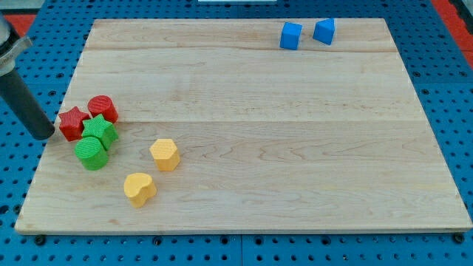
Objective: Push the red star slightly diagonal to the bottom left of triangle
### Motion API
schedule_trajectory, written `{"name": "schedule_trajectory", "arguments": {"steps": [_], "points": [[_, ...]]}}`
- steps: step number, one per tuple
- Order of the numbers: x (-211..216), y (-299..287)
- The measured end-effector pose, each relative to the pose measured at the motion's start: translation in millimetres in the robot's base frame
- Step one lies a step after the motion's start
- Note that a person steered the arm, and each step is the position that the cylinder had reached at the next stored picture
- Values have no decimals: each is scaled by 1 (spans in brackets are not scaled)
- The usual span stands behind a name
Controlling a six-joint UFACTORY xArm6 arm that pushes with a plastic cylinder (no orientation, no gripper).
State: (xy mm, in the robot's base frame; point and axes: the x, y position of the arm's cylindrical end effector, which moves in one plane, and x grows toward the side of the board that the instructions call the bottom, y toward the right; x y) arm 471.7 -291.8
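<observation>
The red star (pixel 72 123) lies near the board's left edge, touching a red cylinder (pixel 103 108) and a green star (pixel 100 131). My tip (pixel 46 136) is right at the red star's left side, at the board's left edge. Two blue blocks stand at the view's top right: a blue cube (pixel 291 35) and a blue block that looks like a triangle (pixel 324 31).
A green cylinder (pixel 92 152) sits just below the green star. A yellow hexagon (pixel 164 154) and a yellow heart (pixel 139 188) lie to the lower right of the cluster. The wooden board (pixel 259 148) rests on a blue pegboard table.
</observation>
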Motion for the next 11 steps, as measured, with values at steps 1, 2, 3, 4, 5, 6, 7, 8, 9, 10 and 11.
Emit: {"name": "schedule_trajectory", "arguments": {"steps": [1,2,3,4,5,6,7,8,9,10,11], "points": [[11,2],[9,8],[-32,39],[-36,100],[-45,142],[-56,177],[-83,228],[-108,267],[-109,267],[-107,261],[-86,288]]}}
